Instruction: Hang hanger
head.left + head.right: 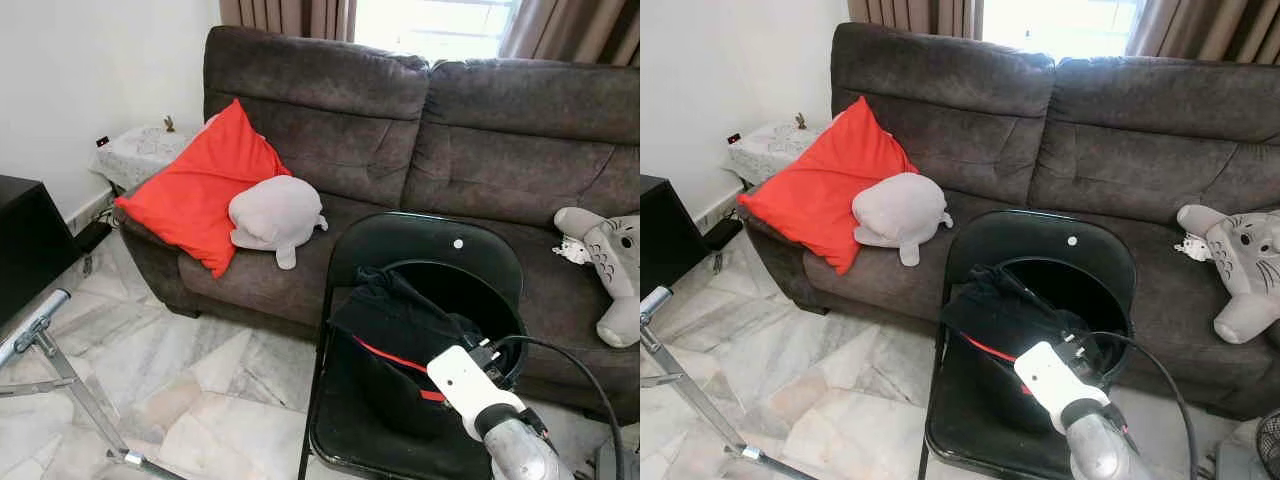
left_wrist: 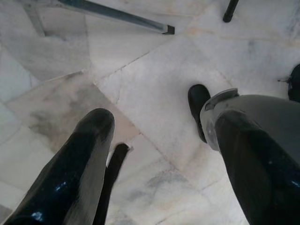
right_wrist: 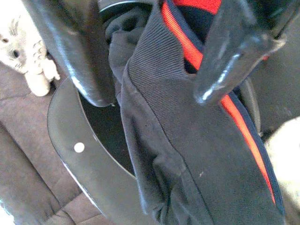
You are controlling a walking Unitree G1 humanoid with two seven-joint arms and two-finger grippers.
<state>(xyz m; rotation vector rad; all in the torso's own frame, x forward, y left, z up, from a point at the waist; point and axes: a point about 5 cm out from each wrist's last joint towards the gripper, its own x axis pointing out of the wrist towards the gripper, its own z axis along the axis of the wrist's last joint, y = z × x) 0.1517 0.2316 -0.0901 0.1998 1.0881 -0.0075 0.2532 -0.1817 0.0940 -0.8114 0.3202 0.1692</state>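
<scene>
Fabric between spread fingers: right gripper (image 3: pixel 154 96) poised wide apart either side of a fold of the dark garment (image 3: pixel 187 154) with its red stripe, draped over the rim of a black bin on the black folding chair (image 1: pixel 420 240). Left gripper (image 2: pixel 159 122) idle over the marble floor (image 2: pixel 154 70), likewise parted.

Best to feel for the hanger's hook or shoulder rather than loose cloth, close firmly, then lift straight up clear of the chair back.

Hard to make out the hanger itself, presumably buried in the garment. Metal frame (image 1: pixel 40 330) at the left cut off, perhaps the rail. Beyond, brown sofa (image 1: pixel 400 130).
</scene>
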